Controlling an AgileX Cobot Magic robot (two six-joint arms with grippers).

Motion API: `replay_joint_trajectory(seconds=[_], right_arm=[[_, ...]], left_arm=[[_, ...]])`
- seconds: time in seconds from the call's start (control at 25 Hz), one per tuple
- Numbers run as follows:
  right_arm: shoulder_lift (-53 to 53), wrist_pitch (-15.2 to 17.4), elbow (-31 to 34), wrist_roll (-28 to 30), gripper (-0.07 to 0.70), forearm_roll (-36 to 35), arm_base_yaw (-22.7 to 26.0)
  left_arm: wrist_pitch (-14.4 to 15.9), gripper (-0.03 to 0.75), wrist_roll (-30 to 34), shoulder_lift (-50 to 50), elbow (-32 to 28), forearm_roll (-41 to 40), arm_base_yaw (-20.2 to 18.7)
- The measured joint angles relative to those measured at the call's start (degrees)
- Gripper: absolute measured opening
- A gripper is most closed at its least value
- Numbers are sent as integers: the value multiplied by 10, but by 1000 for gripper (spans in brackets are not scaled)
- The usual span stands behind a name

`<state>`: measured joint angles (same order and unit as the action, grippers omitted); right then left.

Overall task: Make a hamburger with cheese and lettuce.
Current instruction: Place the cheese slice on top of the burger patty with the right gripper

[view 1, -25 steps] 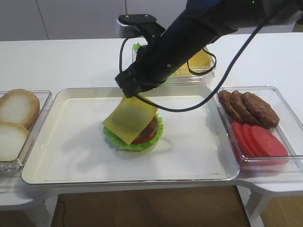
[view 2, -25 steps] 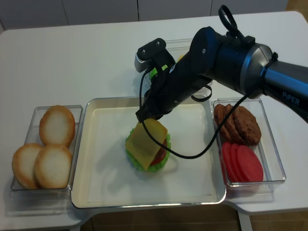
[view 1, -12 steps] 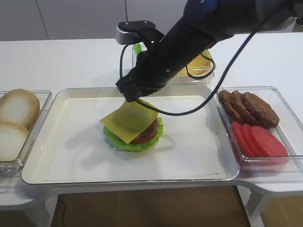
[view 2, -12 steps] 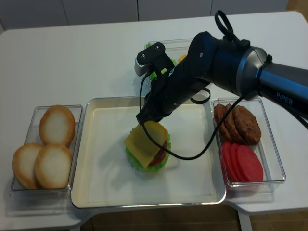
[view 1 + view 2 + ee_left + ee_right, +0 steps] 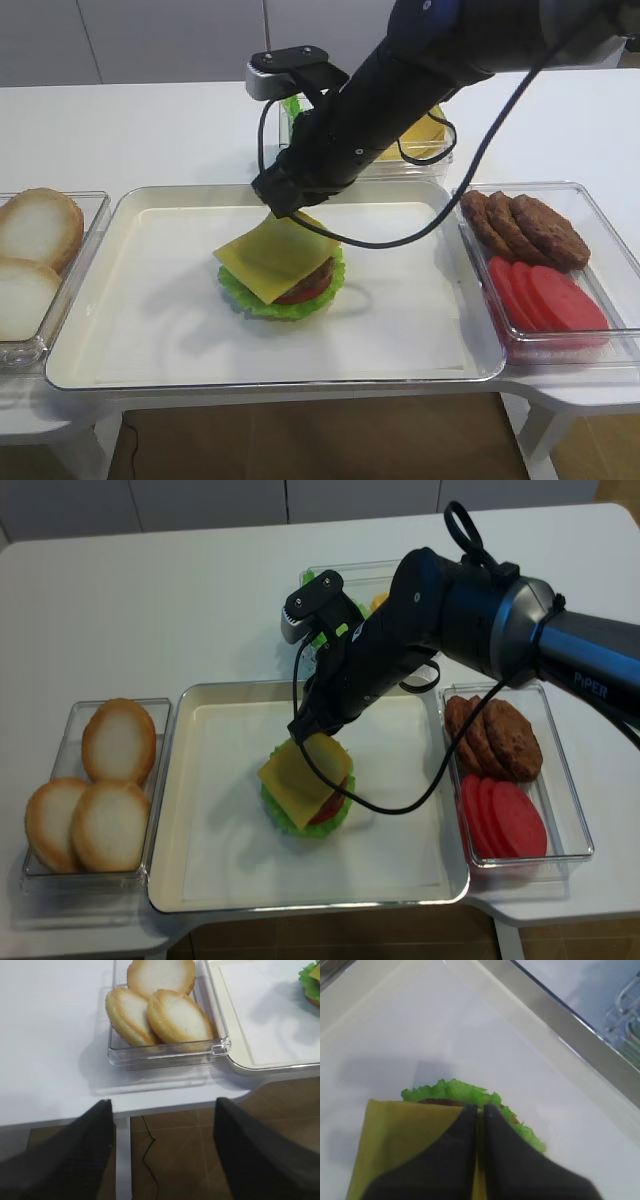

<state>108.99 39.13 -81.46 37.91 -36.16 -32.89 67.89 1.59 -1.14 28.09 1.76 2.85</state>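
One cheese (image 5: 272, 257) slice now flatter on the hamburger (image 5: 290, 290), right hand (image 5: 287, 209) still pinching its edge.

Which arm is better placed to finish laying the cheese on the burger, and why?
The right: its claw pinches the cheese over the burger. The left claw hangs off the table edge near the buns.

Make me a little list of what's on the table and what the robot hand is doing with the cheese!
tray: white tray, middle of table
hamburger: hamburger on the tray
cheese: cheese lying on the hamburger, far edge pinched
right gripper: right gripper shut on the cheese
left gripper: left gripper open, off the table's edge
buns: buns, left box
patties and tomato slices: patties, tomato slices, right box
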Motion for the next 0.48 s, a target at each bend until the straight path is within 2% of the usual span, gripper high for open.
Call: replay_joint_trajectory(seconds=[0.28,0.48], right_arm=[[0,0,0,0,149,7,0],[0,-2,0,-11,327,9,0]], left_arm=[[0,468,0,0,0,0,0],[0,468,0,0,0,0,0]])
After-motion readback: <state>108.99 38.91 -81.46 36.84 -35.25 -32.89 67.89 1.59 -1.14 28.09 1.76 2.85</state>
